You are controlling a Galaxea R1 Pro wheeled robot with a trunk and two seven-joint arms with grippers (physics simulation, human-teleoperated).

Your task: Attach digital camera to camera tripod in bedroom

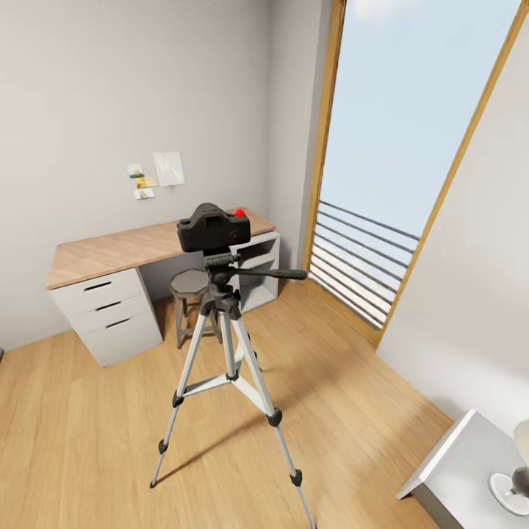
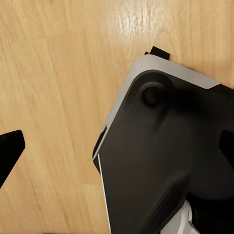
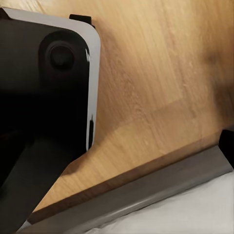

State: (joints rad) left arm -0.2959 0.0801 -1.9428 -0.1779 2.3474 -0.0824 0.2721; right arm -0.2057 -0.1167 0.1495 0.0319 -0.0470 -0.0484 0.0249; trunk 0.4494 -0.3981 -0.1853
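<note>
1. Camera (image 1: 211,229) is sitting on top of the tripod (image 1: 228,345) head, upright, with its red button (image 1: 239,213) poking up at the right side of the top. Looks level and seated on the mount, nothing holding it.
2. Tripod is standing on the wood floor (image 1: 88,433) in the middle of the room, three silver legs spreading out, black pan handle (image 1: 273,274) sticking out to the right just under the camera.
3. Behind it, a round grey stool (image 1: 192,285) is sitting near the desk (image 1: 125,253), which is running along the back wall with three drawers (image 1: 109,305) on the left end. A few paper notes (image 1: 156,173) are hanging on the wall above the desk.
4. Tall wood-framed window (image 1: 411,139) is taking up the right side, with horizontal railing bars (image 1: 364,261) across its lower part.
5. Bottom right corner of the head view is showing a grey table (image 1: 455,463) with a white lamp base (image 1: 513,488) on it.
6. Left wrist view is looking down at the plank floor, with the robot's black and grey base (image 2: 165,165) filling a lot of it. Two dark fingertips are peeking in, one at each side edge, so the left jaws are standing wide open with nothing in them.
7. Right wrist view is looking at floor too, plus the base (image 3: 44,87) and the grey side of a low piece of furniture with a white top. A sliver of dark finger (image 3: 227,146) is showing at the edge, so can't tell the right jaws' state.
</note>
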